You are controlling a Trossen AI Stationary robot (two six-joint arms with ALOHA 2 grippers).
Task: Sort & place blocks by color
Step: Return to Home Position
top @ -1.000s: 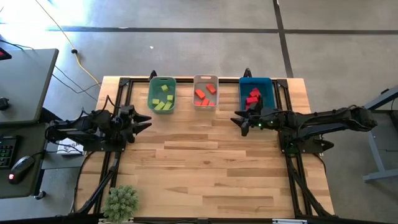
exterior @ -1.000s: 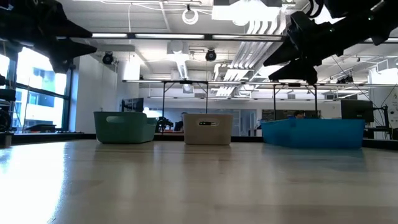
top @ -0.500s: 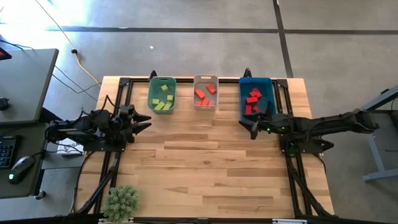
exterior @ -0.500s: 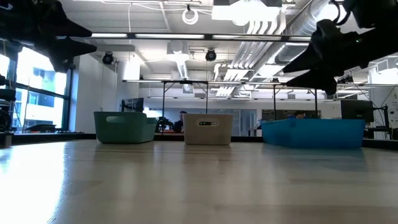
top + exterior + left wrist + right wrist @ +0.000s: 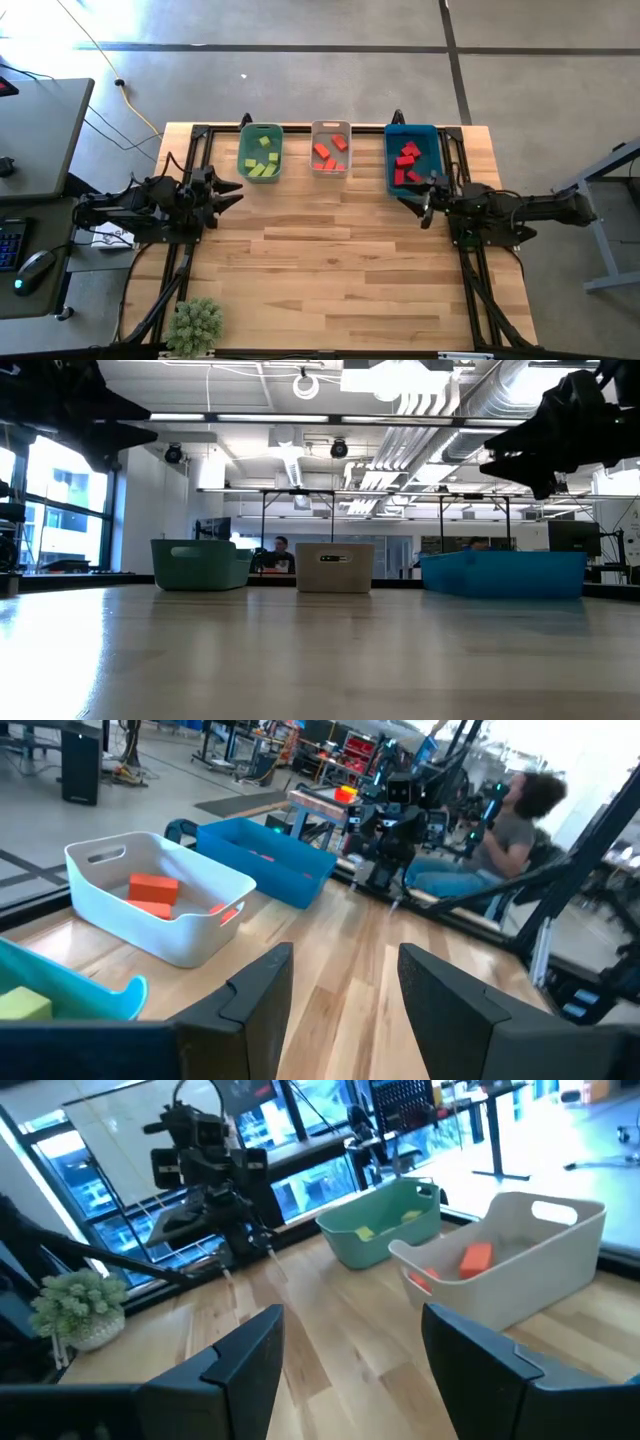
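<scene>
Since no block lay loose anywhere on the bench (image 5: 330,260), the sorting looked finished. The yellow-green blocks (image 5: 262,162) sat in the green bin (image 5: 243,150), the orange-red blocks (image 5: 327,153) in the white bin (image 5: 330,125) beside it, and the deep red blocks (image 5: 406,160) in the blue bin (image 5: 389,165), the three bins lined up along the far edge. What seemed left was only for the arms to settle into rest. The right claw (image 5: 421,203) hung just in front of the blue bin's near end, its fingers spread and holding nothing, with bare wood showing between them in its wrist view. The left claw (image 5: 236,195) waited by the left edge, near the green bin, likewise spread and empty. Compared with a second earlier, the right arm had drawn back: it had reached farther over the bench then, its claw more toward the middle, and it had since folded in toward its base at the right edge, sliding rightward in the low view. The left arm had not moved, and the blocks lay as before.
</scene>
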